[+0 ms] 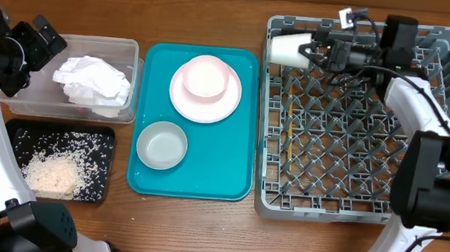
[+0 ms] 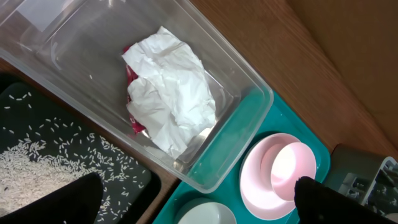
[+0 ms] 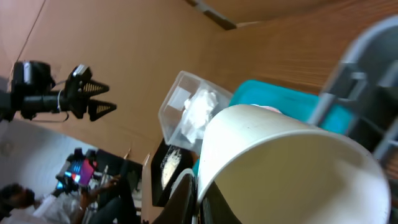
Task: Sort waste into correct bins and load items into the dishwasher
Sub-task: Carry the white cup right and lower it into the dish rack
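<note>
My right gripper (image 1: 313, 49) is shut on the rim of the small white cup (image 1: 286, 49) and holds it on its side over the far left corner of the grey dish rack (image 1: 349, 208). The cup fills the right wrist view (image 3: 292, 168), with the gripper (image 3: 200, 199) pinching its rim. My left gripper (image 1: 44, 41) is open and empty above the clear tub (image 1: 131, 51), which holds the crumpled napkin (image 2: 171, 87) and the red packet (image 2: 130, 73). Rice (image 1: 53, 172) lies in the black tray (image 1: 101, 135). The whitish-pink bowl (image 1: 205, 76) sits on the pink plate (image 1: 210, 106). Chopsticks (image 1: 291, 131) lie in the rack.
The teal serving tray (image 1: 228, 184) lies between the bins and the rack and carries the plate and the grey-green bowl (image 1: 162, 146). The rack's pegs stand upright across its base. Bare wooden table runs along the front edge.
</note>
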Controlling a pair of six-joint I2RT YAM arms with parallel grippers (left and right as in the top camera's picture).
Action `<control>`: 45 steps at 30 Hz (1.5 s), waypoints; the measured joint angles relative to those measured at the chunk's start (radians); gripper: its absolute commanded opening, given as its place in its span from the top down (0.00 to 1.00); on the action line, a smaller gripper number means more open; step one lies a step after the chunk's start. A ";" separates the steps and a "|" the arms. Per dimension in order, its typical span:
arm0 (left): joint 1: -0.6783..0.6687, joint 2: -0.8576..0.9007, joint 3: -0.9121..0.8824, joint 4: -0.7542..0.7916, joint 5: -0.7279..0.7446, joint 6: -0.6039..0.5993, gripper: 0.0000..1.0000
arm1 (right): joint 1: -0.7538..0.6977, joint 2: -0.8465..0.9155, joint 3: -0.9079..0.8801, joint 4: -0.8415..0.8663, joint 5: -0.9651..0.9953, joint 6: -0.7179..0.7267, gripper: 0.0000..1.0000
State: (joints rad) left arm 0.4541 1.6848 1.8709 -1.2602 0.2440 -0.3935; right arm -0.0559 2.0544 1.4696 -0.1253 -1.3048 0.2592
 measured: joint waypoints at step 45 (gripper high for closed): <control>0.000 0.000 0.000 0.000 0.000 0.000 0.00 | 0.033 0.053 0.000 0.062 0.152 0.029 0.96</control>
State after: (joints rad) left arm 0.4541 1.6848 1.8709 -1.2606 0.2440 -0.3935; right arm -0.0227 2.1071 1.4696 -0.0631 -1.1526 0.2878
